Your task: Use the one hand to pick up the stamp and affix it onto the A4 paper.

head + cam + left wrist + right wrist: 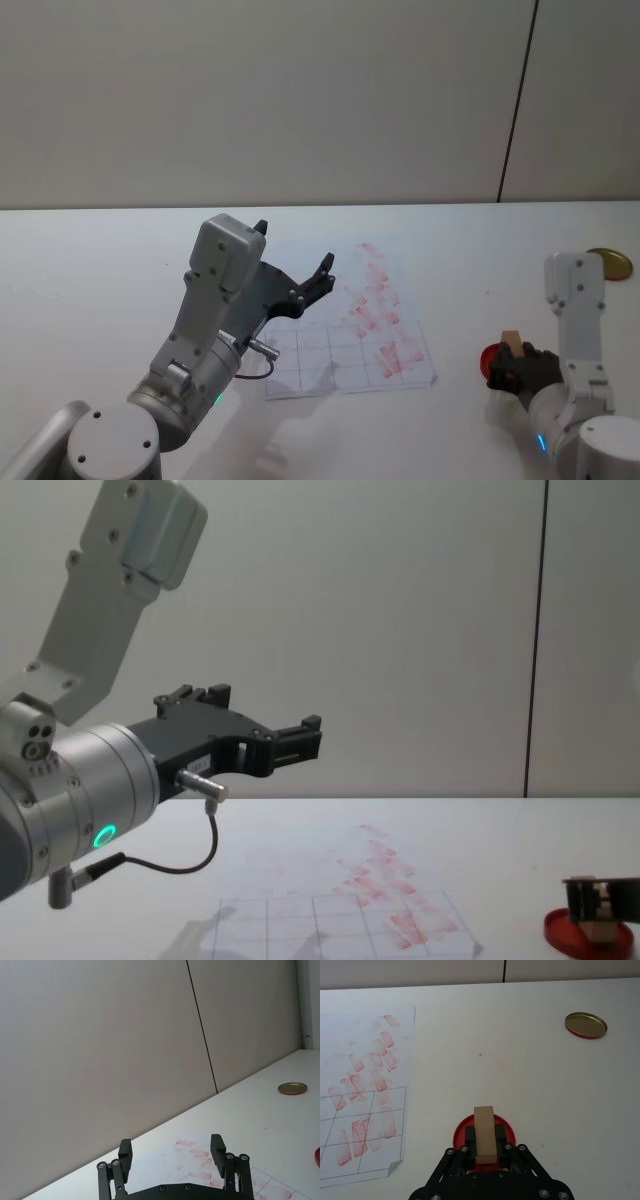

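Right gripper (485, 1136): at the table's right side, low over the red ink pad (458, 1132); 2 black fingers set narrow against the stamp (485, 1130), 1 on each side.
Stamp: small tan wooden block, clamped between those fingers, directly over the pad's middle.
Stamp's long axis: close to upright, across the fingers. Upper end poking out above the fingers in the head view, lower end down at the pad's red surface in the chest view.
Contact with the ink: cannot tell.
Stamp against paper: well apart, with bare table (90, 260) between.
Ink pad: flat red disc on the white table, well to the right of the paper, not touching it.
A4 paper (350, 365): flat on the table between the 2 arms. Printed grid on the near part, smudged red oblong marks across the middle and far part. Near-right corner curled up a little in the right wrist view.
Left gripper (295, 247): high above the table, up and to the left of the paper, pointing forward toward the wall (300, 100). Fingers spread wide, nothing between them.
Gold lid (610, 262): round, flat on the table at the far right, well beyond the pad.
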You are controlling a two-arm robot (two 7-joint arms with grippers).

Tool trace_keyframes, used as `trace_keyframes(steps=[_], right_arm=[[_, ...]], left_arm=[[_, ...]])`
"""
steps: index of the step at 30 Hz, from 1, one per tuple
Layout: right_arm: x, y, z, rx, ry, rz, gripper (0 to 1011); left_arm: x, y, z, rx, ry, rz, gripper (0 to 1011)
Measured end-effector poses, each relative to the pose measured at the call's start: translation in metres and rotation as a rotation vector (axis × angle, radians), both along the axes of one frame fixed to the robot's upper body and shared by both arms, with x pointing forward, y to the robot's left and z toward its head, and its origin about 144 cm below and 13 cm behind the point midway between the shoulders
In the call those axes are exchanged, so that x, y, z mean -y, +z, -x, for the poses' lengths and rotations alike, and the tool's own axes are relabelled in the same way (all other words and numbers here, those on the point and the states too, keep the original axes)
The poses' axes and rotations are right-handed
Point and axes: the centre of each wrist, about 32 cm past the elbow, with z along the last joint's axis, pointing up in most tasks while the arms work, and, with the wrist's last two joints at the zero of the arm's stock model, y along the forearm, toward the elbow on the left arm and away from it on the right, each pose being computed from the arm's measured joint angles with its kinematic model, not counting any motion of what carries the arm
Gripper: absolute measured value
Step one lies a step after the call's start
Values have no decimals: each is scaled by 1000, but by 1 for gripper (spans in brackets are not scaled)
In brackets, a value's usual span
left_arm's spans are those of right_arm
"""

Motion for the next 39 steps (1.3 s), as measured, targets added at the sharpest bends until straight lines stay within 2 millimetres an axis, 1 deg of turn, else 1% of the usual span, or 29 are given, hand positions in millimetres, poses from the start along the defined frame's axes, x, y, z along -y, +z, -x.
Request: trace_keyframes(steps=[8, 20, 39], right_arm=[[1, 1, 0, -4, -8, -5, 214], [7, -3, 0, -30, -29, -46, 216], [17, -7, -9, -67, -26, -142, 214]], left_arm=[[0, 0, 0, 0, 0, 0, 993], [0, 0, 0, 0, 0, 0, 993], [0, 0, 0, 0, 0, 0, 993]])
